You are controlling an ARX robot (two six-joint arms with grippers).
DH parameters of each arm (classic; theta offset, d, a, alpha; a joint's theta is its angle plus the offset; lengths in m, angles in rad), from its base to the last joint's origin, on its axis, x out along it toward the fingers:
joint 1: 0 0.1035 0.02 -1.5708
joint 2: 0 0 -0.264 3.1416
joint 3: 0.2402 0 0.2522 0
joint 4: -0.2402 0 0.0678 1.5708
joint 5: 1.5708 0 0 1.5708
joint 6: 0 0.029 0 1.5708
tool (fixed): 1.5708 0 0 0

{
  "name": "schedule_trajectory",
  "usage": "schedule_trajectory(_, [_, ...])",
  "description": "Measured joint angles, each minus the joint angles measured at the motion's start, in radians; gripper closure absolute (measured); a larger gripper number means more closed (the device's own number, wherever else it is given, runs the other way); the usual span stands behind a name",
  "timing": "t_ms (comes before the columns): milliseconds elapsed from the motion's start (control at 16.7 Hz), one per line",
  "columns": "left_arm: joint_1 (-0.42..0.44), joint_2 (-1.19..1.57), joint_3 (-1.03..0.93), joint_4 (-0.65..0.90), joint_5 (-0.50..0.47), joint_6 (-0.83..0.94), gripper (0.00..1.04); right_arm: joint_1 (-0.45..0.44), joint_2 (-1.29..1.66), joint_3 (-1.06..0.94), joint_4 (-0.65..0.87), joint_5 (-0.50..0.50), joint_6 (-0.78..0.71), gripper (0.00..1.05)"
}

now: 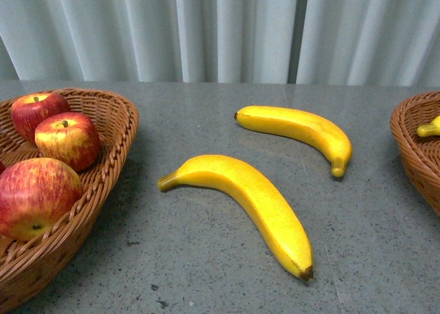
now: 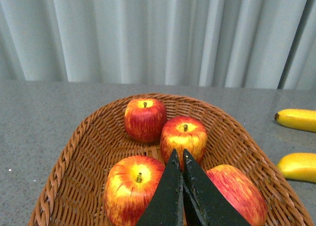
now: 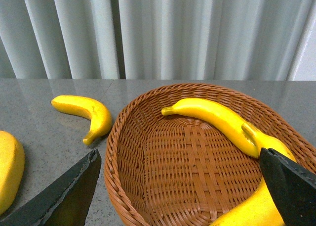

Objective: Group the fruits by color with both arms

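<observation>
Several red apples streaked yellow lie in the left wicker basket [image 1: 113,128]; one apple [image 2: 133,189] sits just beside my left gripper [image 2: 180,153], which hovers shut and empty over the basket [image 2: 74,157]. Two yellow bananas lie on the table between the baskets, a near banana [image 1: 254,200] and a far banana [image 1: 302,130]. My right gripper [image 3: 178,157] stands open above the right basket [image 3: 123,137], which holds two bananas: one banana [image 3: 212,118] along the far side and another banana [image 3: 252,208] beside the right finger. Neither arm shows in the front view.
The grey speckled table [image 1: 206,259] ends at a pale pleated curtain [image 1: 220,32]. The right basket's rim [image 1: 402,146] shows at the front view's edge with a banana tip [image 1: 427,128] inside. The two loose bananas also appear in both wrist views.
</observation>
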Motion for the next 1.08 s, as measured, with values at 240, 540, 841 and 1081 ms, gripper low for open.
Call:
schedule_trajectory(240, [0.001, -0.138, -0.008, -0.142, 0.0, 0.0, 1.03, 0.0, 0.0, 0.0, 0.0, 0.0, 0.0, 0.06])
schedule_trajectory(540, [0.001, -0.313, -0.008, -0.308, 0.0, 0.0, 1.03, 0.0, 0.0, 0.0, 0.0, 0.0, 0.0, 0.06])
schedule_trajectory(841, [0.001, -0.434, -0.008, -0.434, 0.0, 0.0, 1.03, 0.0, 0.0, 0.0, 0.0, 0.0, 0.0, 0.06])
schedule_trajectory(1081, [0.001, -0.49, -0.008, -0.488, 0.0, 0.0, 1.03, 0.0, 0.0, 0.0, 0.0, 0.0, 0.0, 0.06])
